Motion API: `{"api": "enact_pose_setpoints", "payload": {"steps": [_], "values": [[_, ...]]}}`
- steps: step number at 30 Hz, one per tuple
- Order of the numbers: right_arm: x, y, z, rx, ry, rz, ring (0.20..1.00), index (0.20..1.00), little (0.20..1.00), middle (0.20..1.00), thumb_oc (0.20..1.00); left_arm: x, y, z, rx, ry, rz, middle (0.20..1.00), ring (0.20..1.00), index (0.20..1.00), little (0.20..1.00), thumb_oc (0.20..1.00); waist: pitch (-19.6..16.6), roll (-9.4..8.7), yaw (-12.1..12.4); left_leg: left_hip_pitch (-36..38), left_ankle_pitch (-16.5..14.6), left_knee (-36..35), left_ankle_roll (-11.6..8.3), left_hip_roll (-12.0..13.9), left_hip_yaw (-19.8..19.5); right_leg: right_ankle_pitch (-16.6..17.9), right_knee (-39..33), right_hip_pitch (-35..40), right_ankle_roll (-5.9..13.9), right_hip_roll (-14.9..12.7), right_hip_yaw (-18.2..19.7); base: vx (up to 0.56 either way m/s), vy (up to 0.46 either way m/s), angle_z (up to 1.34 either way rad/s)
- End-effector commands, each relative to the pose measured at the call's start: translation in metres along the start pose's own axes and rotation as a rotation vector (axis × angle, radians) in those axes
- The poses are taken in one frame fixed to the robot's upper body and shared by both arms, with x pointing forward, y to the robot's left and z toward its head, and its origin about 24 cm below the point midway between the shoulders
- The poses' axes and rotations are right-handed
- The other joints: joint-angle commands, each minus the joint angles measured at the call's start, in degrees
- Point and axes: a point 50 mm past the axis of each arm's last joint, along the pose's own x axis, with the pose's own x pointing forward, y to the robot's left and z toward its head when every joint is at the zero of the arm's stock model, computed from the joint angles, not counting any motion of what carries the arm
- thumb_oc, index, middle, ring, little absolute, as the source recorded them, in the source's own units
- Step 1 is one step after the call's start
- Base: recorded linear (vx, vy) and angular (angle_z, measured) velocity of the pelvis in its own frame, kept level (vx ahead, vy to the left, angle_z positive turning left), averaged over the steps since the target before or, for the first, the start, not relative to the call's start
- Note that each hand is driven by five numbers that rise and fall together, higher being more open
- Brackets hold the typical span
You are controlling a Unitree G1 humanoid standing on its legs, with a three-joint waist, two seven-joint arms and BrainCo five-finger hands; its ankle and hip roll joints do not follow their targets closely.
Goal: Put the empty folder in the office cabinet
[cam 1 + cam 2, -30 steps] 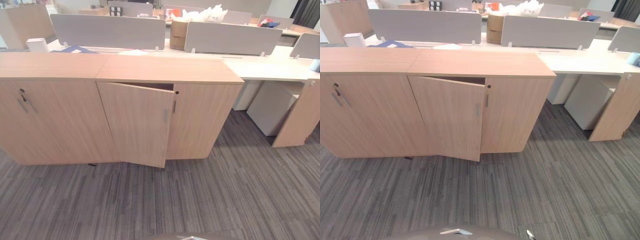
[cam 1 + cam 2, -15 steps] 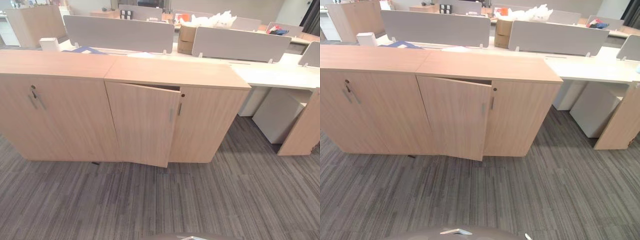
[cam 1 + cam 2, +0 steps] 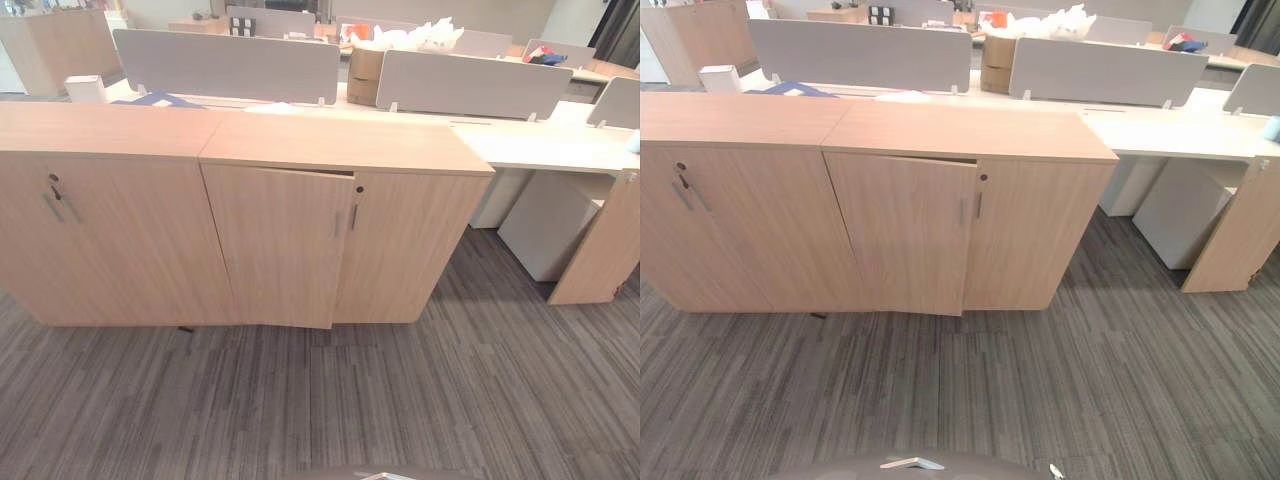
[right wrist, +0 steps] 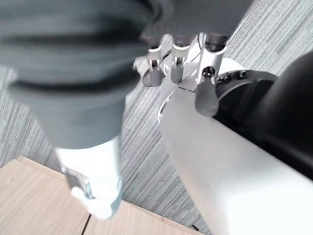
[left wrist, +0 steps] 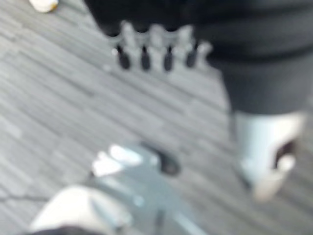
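Observation:
The light wood office cabinet (image 3: 345,145) stands across the carpet in front of me. Its left door (image 3: 275,245) is almost shut, with a thin dark gap left along its top right edge by the handle (image 3: 337,222). The right door (image 3: 405,245) is shut. No folder can be seen in either hand or on the cabinet top. My left hand (image 5: 151,49) hangs over the carpet with relaxed fingers and holds nothing. My right hand (image 4: 181,61) hangs beside my body, fingers loose and empty.
A second cabinet (image 3: 100,130) joins on the left, with a key in its lock (image 3: 53,180). Behind are desks with grey divider screens (image 3: 225,62), a cardboard box (image 3: 362,72) and a blue flat item (image 3: 150,98). A white drawer unit (image 3: 550,225) stands at the right.
The cabinet's left door has swung from well ajar to nearly shut. The camera shifted a little between frames.

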Motion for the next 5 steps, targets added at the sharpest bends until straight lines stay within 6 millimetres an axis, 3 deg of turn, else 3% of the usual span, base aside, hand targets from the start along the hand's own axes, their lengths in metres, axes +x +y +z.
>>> {"api": "enact_pose_setpoints", "payload": {"steps": [1,5], "values": [[0.0247,0.0507,-0.0021,0.006,0.041,0.176,1.0,1.0,1.0,1.0,1.0,-0.0034,-0.0233,0.026,0.025,-0.064,-0.05,1.0,1.0,1.0,1.0,1.0,5.14,1.18,0.52,1.17,-7.24,0.02,2.17,-1.25,-0.84,-4.04,0.1,1.51,-0.3,0.51,-1.07,0.0,0.0,0.0],[0.0242,0.0501,-0.0014,0.006,0.041,0.175,1.0,1.0,1.0,1.0,1.0,-0.0036,-0.0237,0.0269,0.029,-0.062,-0.054,1.0,1.0,1.0,1.0,1.0,5.15,1.25,0.49,1.26,-7.21,0.02,2.2,-1.3,-0.95,-4.1,0.1,1.63,-0.38,0.59,-1.11,0.0,0.0,0.0]]}}
